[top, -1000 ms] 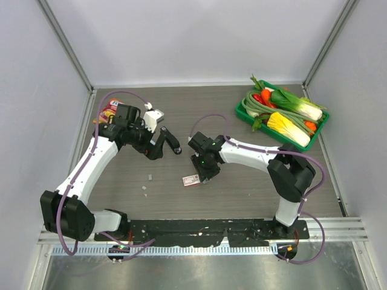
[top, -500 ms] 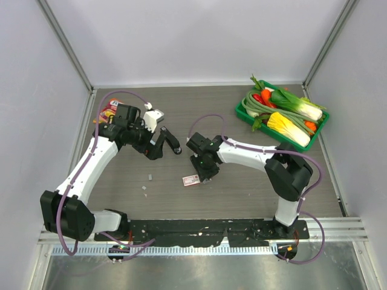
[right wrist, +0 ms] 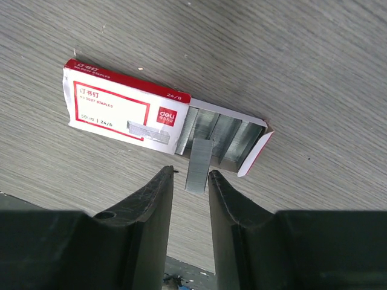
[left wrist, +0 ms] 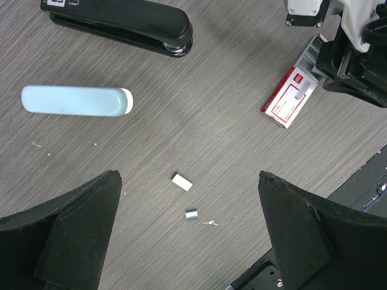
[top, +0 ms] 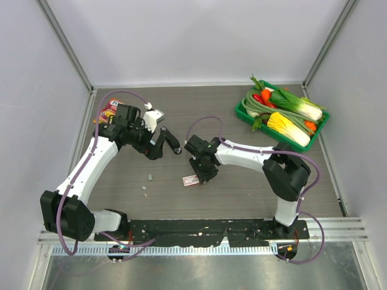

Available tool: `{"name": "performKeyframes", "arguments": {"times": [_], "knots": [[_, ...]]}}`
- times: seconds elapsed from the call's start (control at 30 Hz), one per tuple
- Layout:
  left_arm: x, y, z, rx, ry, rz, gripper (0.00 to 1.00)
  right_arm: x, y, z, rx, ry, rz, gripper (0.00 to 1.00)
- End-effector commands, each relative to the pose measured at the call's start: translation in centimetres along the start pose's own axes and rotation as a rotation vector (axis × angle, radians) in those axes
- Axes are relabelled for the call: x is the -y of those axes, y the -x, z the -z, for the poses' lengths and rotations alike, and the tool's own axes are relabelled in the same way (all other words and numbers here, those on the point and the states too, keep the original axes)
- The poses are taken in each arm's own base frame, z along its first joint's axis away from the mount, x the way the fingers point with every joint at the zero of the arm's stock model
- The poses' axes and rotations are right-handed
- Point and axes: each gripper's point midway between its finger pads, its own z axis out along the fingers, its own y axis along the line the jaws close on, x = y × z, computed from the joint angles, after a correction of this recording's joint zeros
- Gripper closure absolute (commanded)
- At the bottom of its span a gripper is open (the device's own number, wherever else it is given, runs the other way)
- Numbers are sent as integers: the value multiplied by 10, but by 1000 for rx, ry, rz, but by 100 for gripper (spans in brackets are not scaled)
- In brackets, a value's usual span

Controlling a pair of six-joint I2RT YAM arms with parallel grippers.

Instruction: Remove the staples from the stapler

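Observation:
A pale blue oblong with a white end lies on the table in the left wrist view; the left arm hides it from the top view. My left gripper (left wrist: 187, 181) (top: 158, 145) is wide open and empty above two small loose staple pieces (left wrist: 182, 182). A red-and-white staple box (right wrist: 124, 112) (top: 191, 180) lies open, with staple rows showing. My right gripper (right wrist: 191, 172) (top: 203, 174) hovers at its open end. Its jaws are slightly apart on either side of a loose staple strip (right wrist: 199, 163), with a gap on the left.
A long black stapler lies just beyond the blue oblong. A green tray (top: 242, 112) of vegetables stands at the back right. A colourful packet (top: 107, 111) lies at the back left. The black base rail (top: 205, 228) runs along the near edge.
My right gripper has shifted slightly left towards the staple box. The left arm has not moved.

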Motion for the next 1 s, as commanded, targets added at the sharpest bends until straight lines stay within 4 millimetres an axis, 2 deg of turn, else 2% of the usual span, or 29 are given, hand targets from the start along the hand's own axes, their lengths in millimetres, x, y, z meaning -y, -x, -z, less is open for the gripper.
{"name": "performKeyframes", "arguments": {"times": [0.0,0.37,0.57,0.77,0.97], "knots": [[-1,6,6,25,11,-7,0,-7,12,6,36,0,8,66],[-3,4,5,22,22,-4,0,-1,12,1,36,-35,7,73],[-3,3,5,22,22,-3,0,-1,16,6,55,-40,4,82],[-2,3,3,25,14,-1,0,-1,24,20,103,-43,-14,83],[-1,2,4,23,11,2,0,0,26,17,115,-50,-21,84]]}}
